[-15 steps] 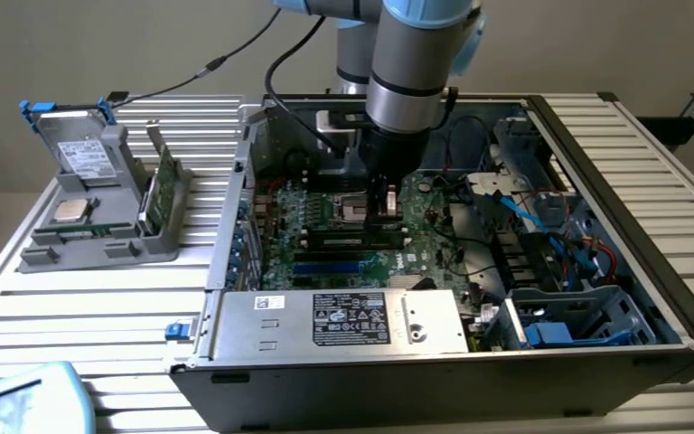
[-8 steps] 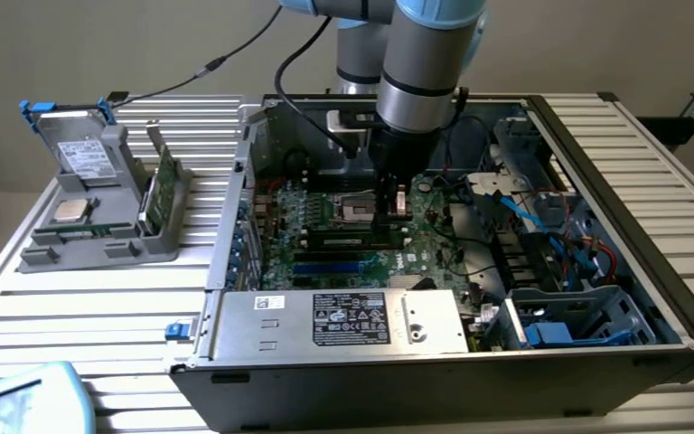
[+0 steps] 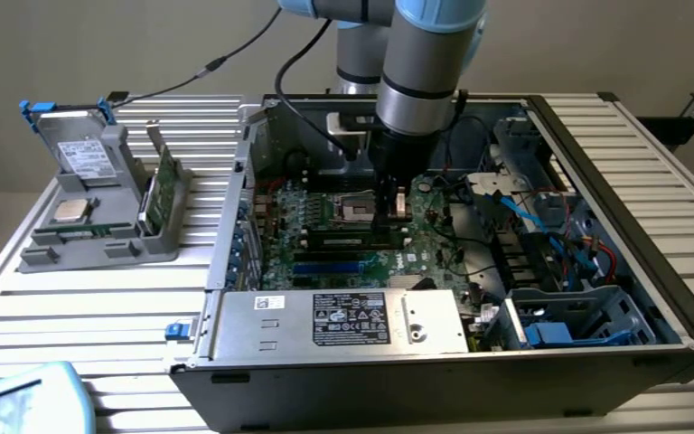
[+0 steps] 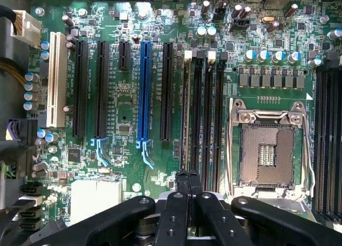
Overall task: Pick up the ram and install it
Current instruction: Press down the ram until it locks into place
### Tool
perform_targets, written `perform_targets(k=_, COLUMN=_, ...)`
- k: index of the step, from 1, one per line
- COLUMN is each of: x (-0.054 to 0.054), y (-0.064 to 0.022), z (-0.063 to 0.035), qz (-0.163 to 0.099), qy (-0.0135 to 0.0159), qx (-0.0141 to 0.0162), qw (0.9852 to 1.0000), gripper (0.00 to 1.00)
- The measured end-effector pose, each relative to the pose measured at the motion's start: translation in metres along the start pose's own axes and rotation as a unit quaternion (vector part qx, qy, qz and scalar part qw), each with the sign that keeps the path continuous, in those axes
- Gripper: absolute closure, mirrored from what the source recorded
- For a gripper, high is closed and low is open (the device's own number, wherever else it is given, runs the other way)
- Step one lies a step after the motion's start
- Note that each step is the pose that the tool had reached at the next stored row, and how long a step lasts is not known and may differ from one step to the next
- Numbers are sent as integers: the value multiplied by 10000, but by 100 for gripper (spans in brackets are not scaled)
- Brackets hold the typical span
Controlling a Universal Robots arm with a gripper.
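Ram [image 3: 344,241] is standing on edge in a memory slot on the motherboard [image 3: 277,210], just beside the empty processor socket [image 3: 357,206], so the pick-up and placing are looking done. The gripper [image 3: 392,217] is sitting right over one end of the stick with its fingers together, holding nothing between them and seemingly pressing down on the top edge. Whether the stick is sitting fully home is not clear. The computer case [image 3: 636,181] is lying open around it all.
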State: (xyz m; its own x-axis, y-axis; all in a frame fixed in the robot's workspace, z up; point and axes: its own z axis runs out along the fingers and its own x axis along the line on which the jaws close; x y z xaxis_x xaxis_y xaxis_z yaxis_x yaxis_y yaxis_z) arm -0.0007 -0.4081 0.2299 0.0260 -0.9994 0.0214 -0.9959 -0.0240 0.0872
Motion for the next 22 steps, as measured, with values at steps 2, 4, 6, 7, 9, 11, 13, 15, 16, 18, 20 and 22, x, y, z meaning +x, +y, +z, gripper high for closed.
perform_targets(k=2, x=0, y=0, z=5, qz=0, qy=1, qx=0, qw=10000, gripper=89)
perform_targets(k=4, x=0, y=-1, z=10, qz=0, qy=1, qx=0, qw=10000, gripper=89)
perform_targets(k=6, x=0, y=-1, z=15, qz=0, qy=1, qx=0, qw=10000, gripper=89)
perform_targets(k=7, x=0, y=-2, z=17, qz=0, qy=0, qx=0, qw=10000, gripper=89)
perform_targets(k=9, x=0, y=-2, z=22, qz=0, qy=2, qx=0, qw=10000, gripper=89)
perform_targets(k=11, x=-1, y=-3, z=29, qz=0, qy=-1, qx=0, qw=10000, gripper=89)
perform_targets(k=13, x=0, y=-2, z=31, qz=0, qy=1, qx=-1, qw=10000, gripper=89)
perform_targets(k=15, x=-1, y=-3, z=31, qz=0, qy=1, qx=0, qw=10000, gripper=89)
perform_targets(k=16, x=-1, y=-3, z=31, qz=0, qy=0, qx=0, qw=10000, gripper=89)
perform_targets(k=18, x=-1, y=-2, z=28, qz=0, qy=-2, qx=1, qw=10000, gripper=89)
perform_targets(k=20, x=-2, y=4, z=6, qz=0, qy=-8, qx=2, qw=10000, gripper=89)
perform_targets(k=22, x=0, y=24, z=-11, qz=0, qy=-7, qx=1, qw=10000, gripper=89)
